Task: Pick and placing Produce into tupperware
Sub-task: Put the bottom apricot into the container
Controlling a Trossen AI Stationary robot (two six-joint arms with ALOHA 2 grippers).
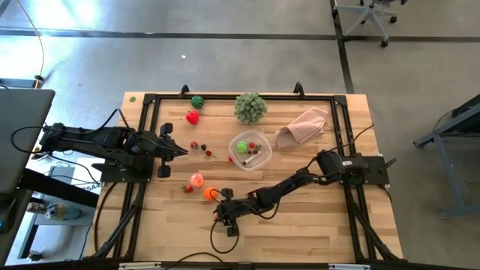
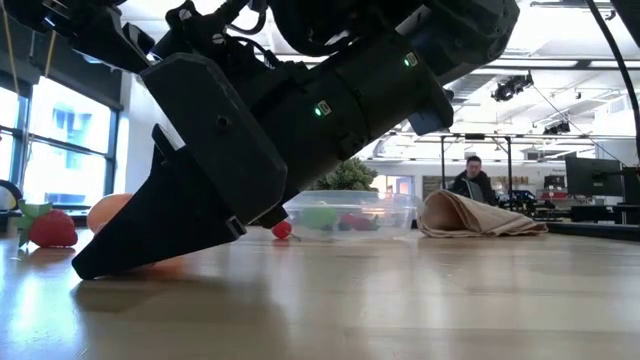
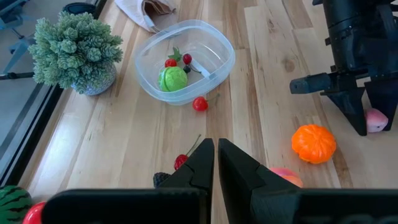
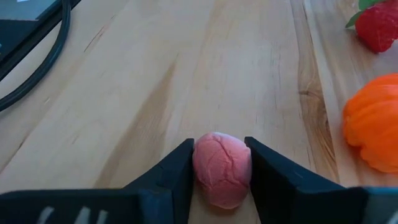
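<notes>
The pink toy fruit (image 4: 222, 169) sits between the right gripper (image 4: 219, 167) fingers, which touch both its sides, grasping it, with the tupperware (image 1: 250, 149) well apart.

One clear tub (image 1: 250, 150), one pink cloth (image 1: 303, 125), one leafy green ball (image 1: 250, 107). Two robot arms. One orange (image 1: 209, 193), one small watermelon (image 1: 197, 101); the tiny red bits are too small to count.
</notes>
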